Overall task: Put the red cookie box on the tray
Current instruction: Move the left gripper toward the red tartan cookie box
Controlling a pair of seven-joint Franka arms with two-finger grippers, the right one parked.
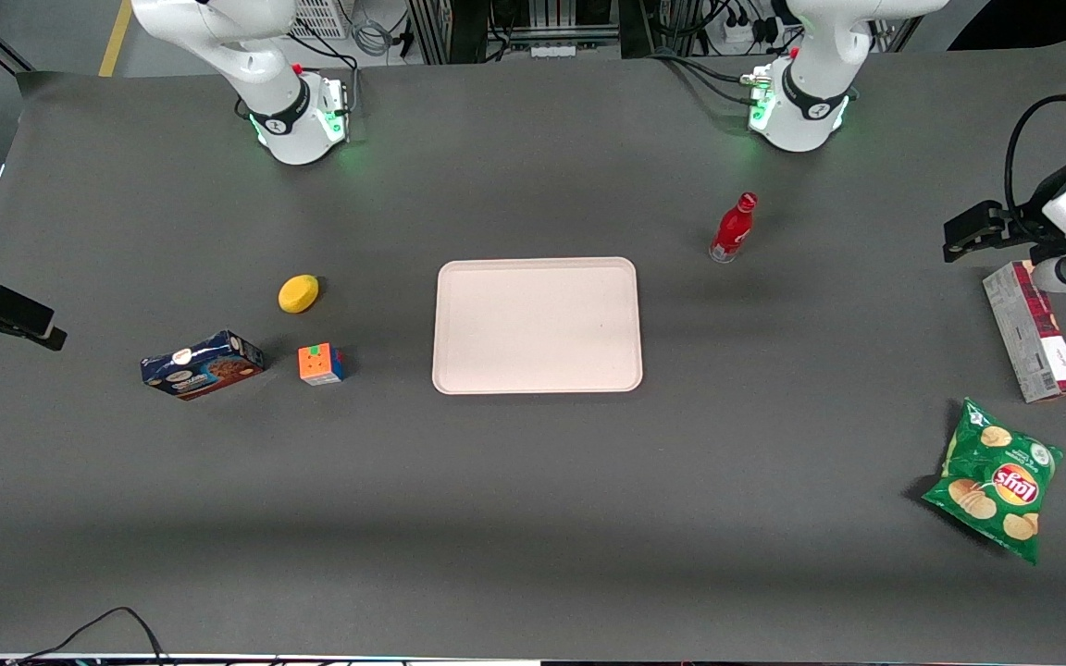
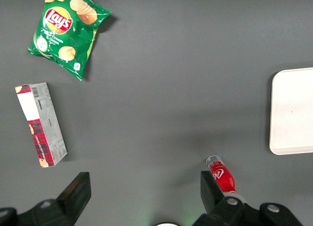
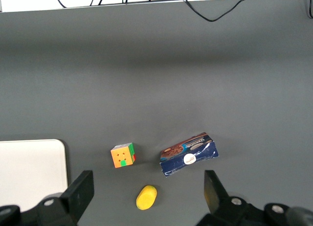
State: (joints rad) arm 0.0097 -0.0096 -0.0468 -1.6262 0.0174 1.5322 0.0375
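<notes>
Red cookie box: long slim cardboard box, dark red plaid with grey-white printed side (image 1: 1034, 331), lying flat on the dark grey table (image 1: 533, 518) toward the working arm's end, long axis running roughly 12 to 6 on the front-view clock; still to be picked.

Tray: large flat pale pink-beige rectangular tray with rounded corners (image 1: 537, 326), sitting mid-table, nothing resting on it; probably centred so either arm reaches it.

Gripper: left arm's two-finger gripper (image 2: 145, 195), hanging high above the table, fingers spread wide, gripping nothing.

Box relative to gripper: in the wrist view, lying at about 10 o'clock from the midpoint between the fingers (image 2: 78, 189), well apart and far below; not yet between them.

Tray relative to gripper: at about 2 o'clock in the same view, also well apart.

Neighbours: green crinkled foil crisp bag (image 1: 995, 480), lying near the box, nearer the front camera; small red bottle with silver base (image 1: 733, 228), standing between box and tray, sitting near one finger in the wrist view.

Judgement: wide opening looking suited to spanning the box's narrow width; bottle possibly in the carry path.
</notes>
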